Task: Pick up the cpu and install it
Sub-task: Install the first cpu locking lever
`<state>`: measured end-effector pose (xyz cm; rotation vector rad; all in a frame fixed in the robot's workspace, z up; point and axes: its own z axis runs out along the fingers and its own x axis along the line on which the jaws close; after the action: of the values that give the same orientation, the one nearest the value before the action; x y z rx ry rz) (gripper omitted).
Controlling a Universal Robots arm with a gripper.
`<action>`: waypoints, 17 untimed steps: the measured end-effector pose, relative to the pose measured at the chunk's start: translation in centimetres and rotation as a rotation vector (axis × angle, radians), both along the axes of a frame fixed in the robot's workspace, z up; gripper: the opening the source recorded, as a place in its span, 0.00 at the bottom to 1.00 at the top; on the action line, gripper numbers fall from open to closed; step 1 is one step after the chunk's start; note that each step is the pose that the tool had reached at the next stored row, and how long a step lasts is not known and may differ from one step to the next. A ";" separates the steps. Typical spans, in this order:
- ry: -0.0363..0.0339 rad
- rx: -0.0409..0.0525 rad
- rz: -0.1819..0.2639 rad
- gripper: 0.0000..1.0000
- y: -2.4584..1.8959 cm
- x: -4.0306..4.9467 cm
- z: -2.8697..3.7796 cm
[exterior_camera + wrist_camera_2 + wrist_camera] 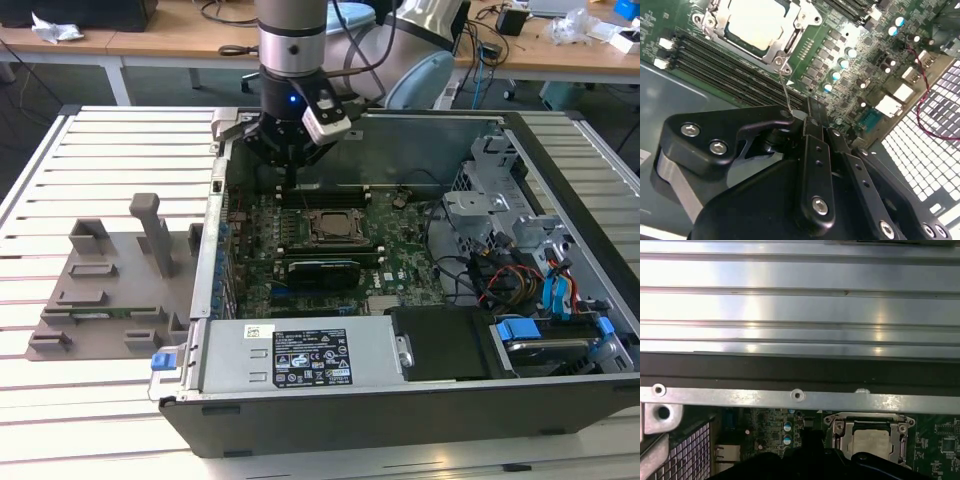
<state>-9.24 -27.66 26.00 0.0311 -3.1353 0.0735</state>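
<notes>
The cpu (330, 226) lies flat inside the socket frame (331, 212) on the green motherboard, pale silver top upward; both wrist views show it in the frame (756, 21) (870, 439). My gripper (290, 182) hangs inside the case just behind the socket, toward the case's back wall. In the second wrist view its black fingertips (809, 107) are pressed together, shut with nothing of the cpu between them. The socket's thin wire latch lever (785, 87) runs from the frame's corner to the side of the fingertips; whether it touches them I cannot tell.
Memory slots (730, 67) run along the socket. A long black card (318, 270) sits in front of it. The power supply (300, 355), drive cage (500, 215) and cables (510, 280) fill the case's front and the exterior view's right. A grey fixture (110, 275) lies on the slatted table (100, 150).
</notes>
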 end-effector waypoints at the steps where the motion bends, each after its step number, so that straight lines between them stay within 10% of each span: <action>1: 0.0000 0.0000 0.000 0.11 0.00 0.15 0.00; 17: 0.0008 -0.0001 0.000 0.11 0.00 3.60 -0.02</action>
<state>-5.65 -27.66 25.98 0.0312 -3.1344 0.0736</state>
